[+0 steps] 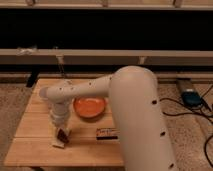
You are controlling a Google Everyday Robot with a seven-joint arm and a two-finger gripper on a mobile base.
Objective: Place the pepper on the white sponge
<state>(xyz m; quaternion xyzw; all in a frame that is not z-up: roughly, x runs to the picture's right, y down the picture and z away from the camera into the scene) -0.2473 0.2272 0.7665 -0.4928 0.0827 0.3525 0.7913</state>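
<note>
My gripper (pixel 61 133) points down at a slant over the front left part of the wooden table (pixel 35 125). A small dark red pepper (pixel 63 135) shows at its tip. Right under it lies the white sponge (pixel 56 144), a pale flat block, and only its left and front edge shows. The pepper looks to be touching or just above the sponge. I cannot tell whether the gripper still holds it. The large white arm (pixel 135 115) reaches in from the right and covers the right part of the table.
An orange bowl (pixel 90 106) sits at the table's middle, just right of the gripper. A red-orange box with a dark label (pixel 107 133) lies in front of the bowl. A dark wall with a ledge runs behind. Cables and a blue device (pixel 190 97) lie on the floor at right.
</note>
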